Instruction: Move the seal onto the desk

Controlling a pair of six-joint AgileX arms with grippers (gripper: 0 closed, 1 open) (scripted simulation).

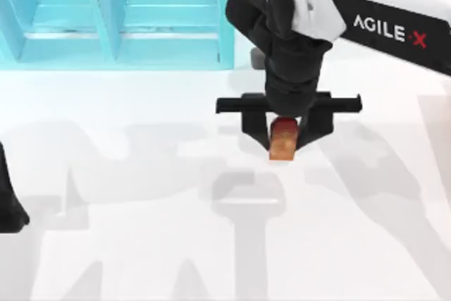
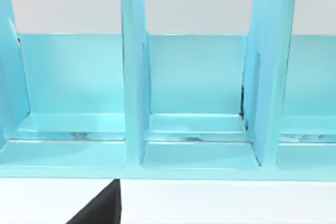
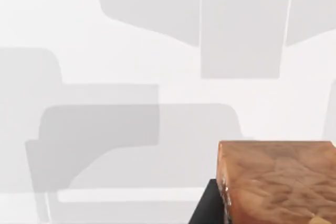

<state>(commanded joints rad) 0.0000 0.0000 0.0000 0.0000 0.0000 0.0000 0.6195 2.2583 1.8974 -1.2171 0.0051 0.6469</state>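
Right gripper (image 1: 285, 134) sits just right of centre in the top view, fingers clamped on the seal (image 1: 283, 139), whose red top and amber body peek out below the wrist. Whether the seal's base touches the desk (image 1: 141, 244) is hard to judge from here. From the right wrist, the seal's amber block (image 3: 275, 182) shows large over glossy white, crossed by soft grey shadows. The turquoise shelf (image 1: 113, 15) spans the upper left, well apart from the seal. Left arm (image 1: 10, 206) is parked at the left edge, facing the shelf's compartments (image 2: 194, 103).
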